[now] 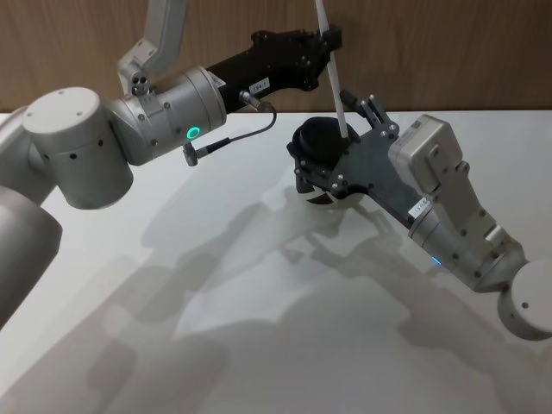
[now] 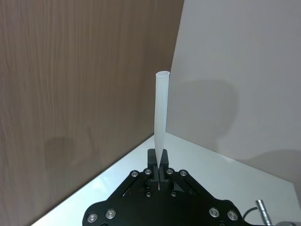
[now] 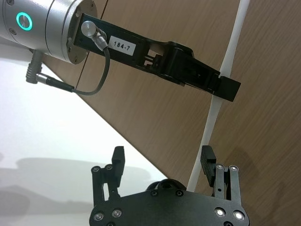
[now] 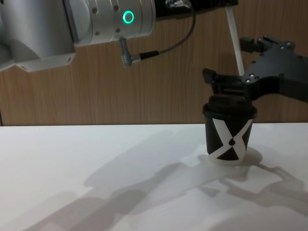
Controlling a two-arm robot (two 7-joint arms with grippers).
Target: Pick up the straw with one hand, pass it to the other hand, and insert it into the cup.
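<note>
The white straw (image 1: pixel 332 60) stands almost upright above the black cup (image 4: pixel 228 137) with its white X mark. My left gripper (image 1: pixel 330 39), on the silver wrist (image 4: pixel 115 19) with the green ring, is shut on the straw (image 2: pixel 161 113) partway up. Over the cup's domed lid (image 1: pixel 317 142), my all-black right gripper (image 3: pixel 162 160) is open. The straw (image 3: pixel 221 108) passes between its fingers, close beside one fingertip (image 3: pixel 207 160). The straw's lower end is hidden behind the right gripper (image 4: pixel 230 60), so I cannot tell whether it is inside the lid.
The cup stands on a white table (image 1: pixel 259 302) near its far edge, close to a wooden wall (image 1: pixel 448 52). A dark cable (image 4: pixel 168 48) hangs from the left wrist. Both arms crowd the space above the cup.
</note>
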